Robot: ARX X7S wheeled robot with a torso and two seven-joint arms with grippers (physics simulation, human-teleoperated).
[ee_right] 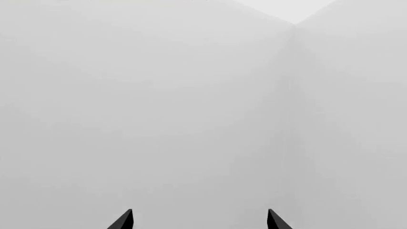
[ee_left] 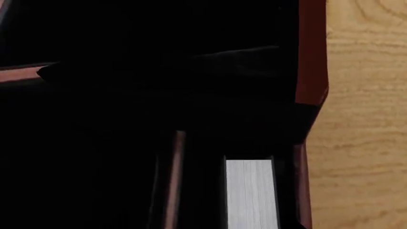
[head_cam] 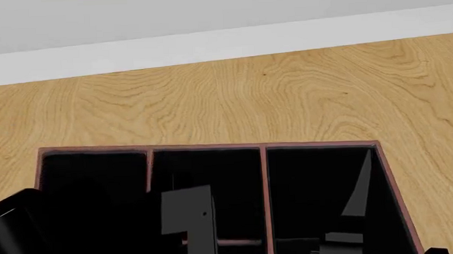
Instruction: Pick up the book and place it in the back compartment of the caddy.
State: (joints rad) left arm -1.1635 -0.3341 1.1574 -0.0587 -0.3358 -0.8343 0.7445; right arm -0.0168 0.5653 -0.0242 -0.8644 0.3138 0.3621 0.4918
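The caddy (head_cam: 204,146) is a dark-red box with a black inside, and red dividers split its far row into three cells. In the left wrist view I look down inside it, close to its red outer wall (ee_left: 311,57). The book (ee_left: 251,193) stands there on edge, its white-grey page edges up between black covers, with a thin red divider (ee_left: 173,181) on its other side. My left gripper's fingers are lost against the black. A grey part of my left gripper shows over the middle cell. My right gripper (ee_right: 200,219) is open and faces a blank grey wall.
The caddy rests on a light wooden table (head_cam: 233,98), which ends at a white wall (head_cam: 207,14). My black left arm (head_cam: 15,225) comes in over the caddy's left cell. Grey patches (head_cam: 355,196) show in the right cell.
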